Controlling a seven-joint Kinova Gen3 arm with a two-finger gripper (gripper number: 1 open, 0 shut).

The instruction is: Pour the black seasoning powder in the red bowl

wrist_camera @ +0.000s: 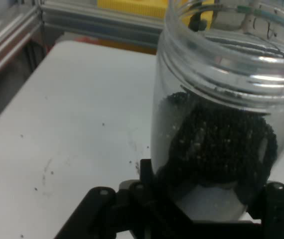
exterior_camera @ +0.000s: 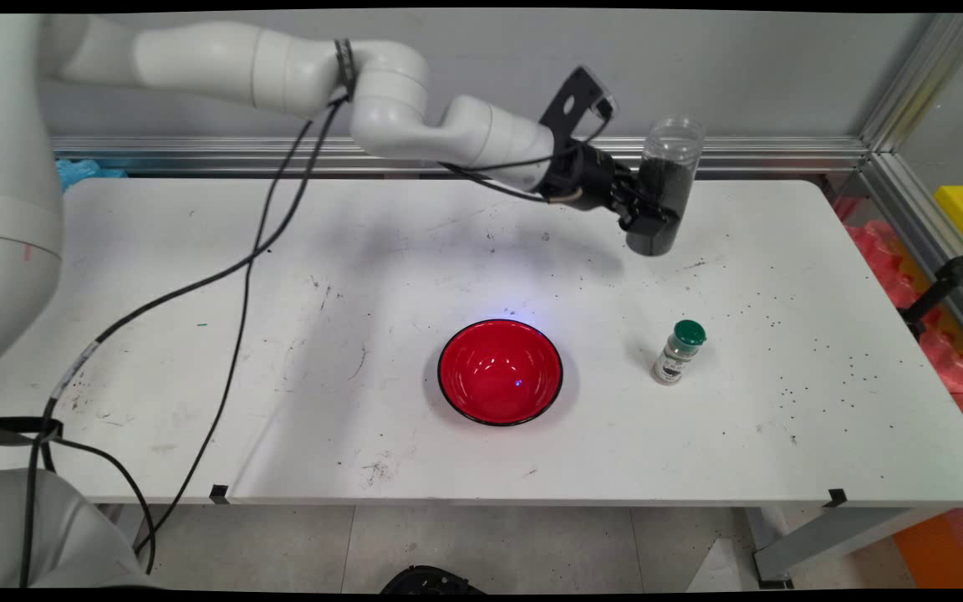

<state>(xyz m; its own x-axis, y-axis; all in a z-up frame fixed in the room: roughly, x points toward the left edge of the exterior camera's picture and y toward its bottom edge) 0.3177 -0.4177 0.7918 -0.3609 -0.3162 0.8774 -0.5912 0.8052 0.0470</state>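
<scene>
— Jaws clamped on what?
— On the clear jar (exterior_camera: 665, 196), low down. Upright, no lid, part full of black grains.
— Lifted off the surface (exterior_camera: 197, 334)?
— Yes.
— Else?
— Red bowl (exterior_camera: 500, 372), small green-capped bottle (exterior_camera: 680, 353), well apart from the jaws.

Red bowl (exterior_camera: 500, 372), green-capped shaker (exterior_camera: 679, 352), apparently upright, on white table (exterior_camera: 197, 334).

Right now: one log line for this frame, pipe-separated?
gripper: shut on clear jar | jar: open-topped, dark granules inside, upright, right of centre | red bowl: centre, apart | green-capped shaker: right of bowl
</scene>
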